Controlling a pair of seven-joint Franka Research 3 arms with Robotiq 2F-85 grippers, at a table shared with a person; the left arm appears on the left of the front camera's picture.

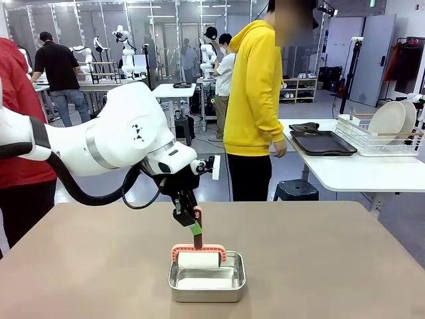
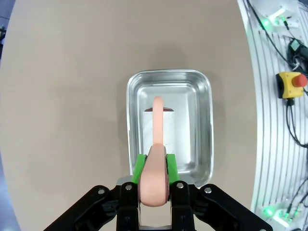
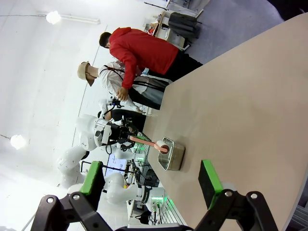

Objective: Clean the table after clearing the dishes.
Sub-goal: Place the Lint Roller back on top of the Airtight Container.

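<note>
My left gripper (image 1: 194,228) is shut on the pink handle of a cleaning roller (image 1: 198,259). The roller's white roll is held just above a small steel pan (image 1: 207,284) at the near middle of the brown table (image 1: 332,266). From the left wrist the handle (image 2: 156,159) runs between the green pads of the left gripper (image 2: 154,169) down toward the pan (image 2: 207,125). My right gripper (image 3: 150,177) hangs open above the table (image 3: 240,96), far from the pan (image 3: 172,155). The dishes, white plates (image 1: 388,121), stand upright in a wire rack beside dark trays (image 1: 322,141).
A white side table (image 1: 352,173) at the back right carries the rack and trays. A person in a yellow hoodie (image 1: 252,86) stands between the two tables. Another person in red (image 1: 16,133) stands at the left edge. A black stool (image 1: 297,189) sits behind the brown table.
</note>
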